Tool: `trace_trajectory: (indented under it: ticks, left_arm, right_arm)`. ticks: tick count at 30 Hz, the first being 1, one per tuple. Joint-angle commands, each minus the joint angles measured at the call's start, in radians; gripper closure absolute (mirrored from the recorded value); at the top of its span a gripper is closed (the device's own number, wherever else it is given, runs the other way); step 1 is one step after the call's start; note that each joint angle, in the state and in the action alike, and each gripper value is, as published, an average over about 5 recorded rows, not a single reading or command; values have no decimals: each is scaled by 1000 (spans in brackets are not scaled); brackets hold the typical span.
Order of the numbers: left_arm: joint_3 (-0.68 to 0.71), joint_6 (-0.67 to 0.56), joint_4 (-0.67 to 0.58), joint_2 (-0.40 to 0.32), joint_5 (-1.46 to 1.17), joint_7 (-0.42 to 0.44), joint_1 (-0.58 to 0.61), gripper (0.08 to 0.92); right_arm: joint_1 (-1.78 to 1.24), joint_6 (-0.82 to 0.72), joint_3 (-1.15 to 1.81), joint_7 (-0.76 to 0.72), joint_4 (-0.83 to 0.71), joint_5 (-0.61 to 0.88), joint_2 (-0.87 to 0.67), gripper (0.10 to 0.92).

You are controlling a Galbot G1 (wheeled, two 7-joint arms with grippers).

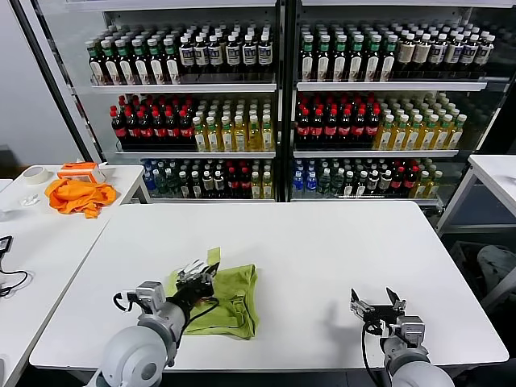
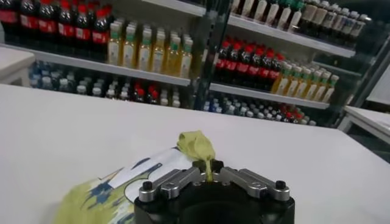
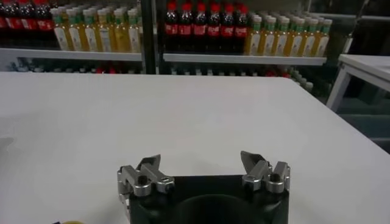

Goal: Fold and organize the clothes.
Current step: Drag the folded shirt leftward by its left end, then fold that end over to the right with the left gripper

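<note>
The lime T-shirt (image 1: 230, 300) lies bunched and partly folded on the white table (image 1: 322, 250), near its front left. My left gripper (image 1: 203, 272) is at the shirt's far left edge, shut on a raised tip of the lime cloth. In the left wrist view the cloth tip (image 2: 196, 146) stands up from between the closed fingers of the left gripper (image 2: 208, 173), and a white patch with dark marks (image 2: 146, 173) lies beside it. My right gripper (image 1: 375, 305) is open and empty, low over the bare table at the front right, well apart from the shirt. It also shows in its own wrist view (image 3: 200, 161).
A bright orange cloth (image 1: 79, 196) and a tape roll (image 1: 34, 174) lie on a side table at the far left. Another white table (image 1: 496, 173) stands at the right. Shelves of bottles (image 1: 274, 105) fill the back. The table's front edge runs beneath both arms.
</note>
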Motion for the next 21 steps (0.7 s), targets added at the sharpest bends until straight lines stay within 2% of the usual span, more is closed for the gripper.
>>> trace_trajectory:
  ticks: [1, 8, 13, 17, 21]
  left_arm:
    - [51, 0, 29, -71, 0, -12, -24, 899]
    - [77, 0, 59, -116, 6, -10, -30, 899]
    - [69, -20, 123, -159, 15, 22, -45, 881]
    - [40, -73, 98, -158, -24, 69, -42, 781]
    - [-37, -102, -11, -106, 84, 135, 3, 668]
  right_arm:
    - [0, 0, 2, -1, -2, 0, -1, 203]
    - [3, -1, 3, -8, -2, 0, -3, 203]
    - [6, -5, 2, -13, 12, 0, -7, 203]
    - [11, -6, 3, -17, 15, 1, -12, 203]
    - [26, -6, -7, -22, 10, 1, -19, 203]
